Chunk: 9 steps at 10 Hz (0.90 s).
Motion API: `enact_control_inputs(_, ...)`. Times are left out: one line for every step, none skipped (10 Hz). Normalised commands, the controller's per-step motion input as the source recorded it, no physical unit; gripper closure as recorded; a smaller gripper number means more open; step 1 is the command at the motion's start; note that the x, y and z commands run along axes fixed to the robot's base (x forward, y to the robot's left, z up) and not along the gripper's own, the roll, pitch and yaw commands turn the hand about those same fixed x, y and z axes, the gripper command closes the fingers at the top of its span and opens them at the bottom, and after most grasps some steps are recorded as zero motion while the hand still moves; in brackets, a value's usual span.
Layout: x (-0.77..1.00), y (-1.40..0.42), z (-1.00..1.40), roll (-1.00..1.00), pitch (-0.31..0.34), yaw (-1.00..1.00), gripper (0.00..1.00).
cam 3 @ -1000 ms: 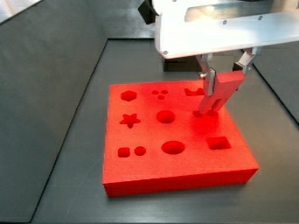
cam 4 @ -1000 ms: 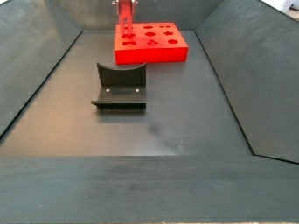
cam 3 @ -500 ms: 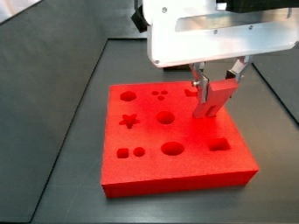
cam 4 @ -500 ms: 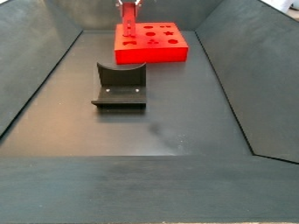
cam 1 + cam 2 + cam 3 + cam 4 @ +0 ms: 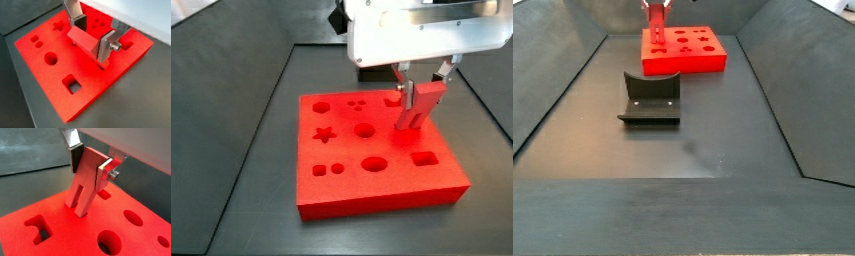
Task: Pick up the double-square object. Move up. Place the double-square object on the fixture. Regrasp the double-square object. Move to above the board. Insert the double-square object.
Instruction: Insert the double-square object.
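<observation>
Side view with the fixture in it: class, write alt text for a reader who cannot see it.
The gripper holds the double-square object at the board, far down a dark trough. The fixture stands nearer, apart from it.

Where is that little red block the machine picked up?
The double-square object is clamped upright in the gripper, its lower end at the board top, near the square hole.

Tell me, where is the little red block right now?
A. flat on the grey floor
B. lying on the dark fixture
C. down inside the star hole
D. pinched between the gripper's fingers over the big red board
D: the double-square object hangs pinched between the fingers of the gripper, its lower end at the top of the board, while the fixture stands bare.
</observation>
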Motion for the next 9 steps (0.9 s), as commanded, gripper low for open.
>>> enact_control_inputs(0.0,0.12,0.01,-0.5,-0.273,-0.21,1.0)
enact_control_inputs(0.0,0.16,0.0,-0.5,-0.283,-0.26,1.0)
enact_control_inputs(0.0,0.25,0.0,-0.5,-0.246,-0.22,1.0)
enact_control_inputs(0.03,0.29,-0.01,-0.5,-0.183,-0.13,1.0)
enact_control_inputs(0.14,0.41,-0.13,-0.5,-0.097,0.0,1.0)
enact_control_inputs(0.25,0.53,-0.24,-0.49,0.0,0.07,1.0)
enact_control_inputs(0.21,0.57,-0.29,-0.47,0.0,0.12,1.0)
enact_control_inputs(0.22,0.49,-0.24,-0.49,0.014,0.16,1.0)
enact_control_inputs(-0.04,0.3,-0.19,-0.38,-0.101,0.0,1.0)
